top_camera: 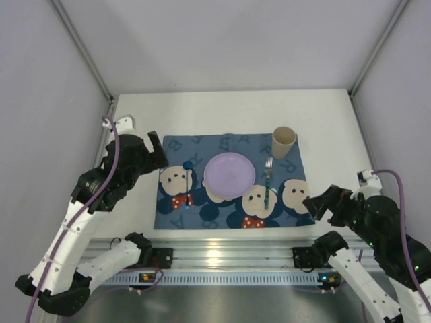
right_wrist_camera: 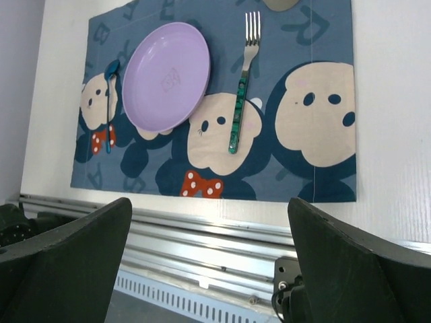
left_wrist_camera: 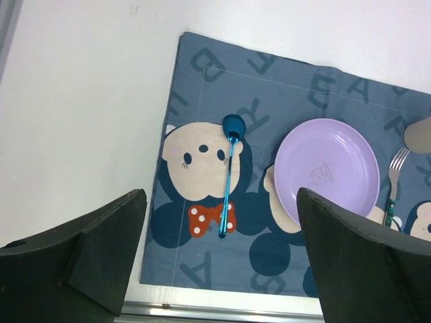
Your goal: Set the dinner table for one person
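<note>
The large white matte tabletop (top_camera: 222, 111) lies below both pincers. The left gripper (top_camera: 157, 148) and right gripper (top_camera: 316, 206) hover released, arms bent outward.

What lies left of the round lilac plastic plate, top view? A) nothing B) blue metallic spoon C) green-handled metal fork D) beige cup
B: the blue metallic spoon lies left of the round lilac plastic plate; the green-handled metal fork and the beige cup are both on its right.
</note>
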### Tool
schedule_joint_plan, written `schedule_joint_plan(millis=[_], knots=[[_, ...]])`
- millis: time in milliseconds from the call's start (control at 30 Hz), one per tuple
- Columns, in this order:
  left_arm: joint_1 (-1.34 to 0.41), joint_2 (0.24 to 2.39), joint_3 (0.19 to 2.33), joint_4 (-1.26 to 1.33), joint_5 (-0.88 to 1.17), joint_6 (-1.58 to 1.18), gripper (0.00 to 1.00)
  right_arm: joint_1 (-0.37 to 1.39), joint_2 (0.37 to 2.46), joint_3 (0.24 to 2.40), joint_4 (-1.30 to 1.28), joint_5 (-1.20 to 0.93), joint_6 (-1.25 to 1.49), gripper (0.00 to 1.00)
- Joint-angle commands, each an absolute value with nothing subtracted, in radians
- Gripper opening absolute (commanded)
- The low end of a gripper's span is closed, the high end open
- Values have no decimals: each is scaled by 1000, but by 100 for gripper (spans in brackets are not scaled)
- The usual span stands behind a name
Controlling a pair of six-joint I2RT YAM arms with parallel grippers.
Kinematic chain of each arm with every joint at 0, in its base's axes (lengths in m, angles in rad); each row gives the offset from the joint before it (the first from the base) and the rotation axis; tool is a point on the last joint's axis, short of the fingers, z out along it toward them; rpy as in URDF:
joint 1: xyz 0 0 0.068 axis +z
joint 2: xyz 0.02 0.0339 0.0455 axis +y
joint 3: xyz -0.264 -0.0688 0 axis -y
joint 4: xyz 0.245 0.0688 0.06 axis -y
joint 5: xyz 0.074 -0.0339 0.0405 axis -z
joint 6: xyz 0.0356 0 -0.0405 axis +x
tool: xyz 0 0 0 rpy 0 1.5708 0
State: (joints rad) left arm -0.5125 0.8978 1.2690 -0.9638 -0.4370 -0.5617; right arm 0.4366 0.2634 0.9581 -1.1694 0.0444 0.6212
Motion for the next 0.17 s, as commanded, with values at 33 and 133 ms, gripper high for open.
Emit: schedule_joint_plan(millis=[33,133], knots=[[-514,839,1247,-985,-488,-563,98,443,235,1006,-1198,51,604,100],[-514,830,1240,-992,-503,-568,98,445,230,1025,-1226,78,600,100]])
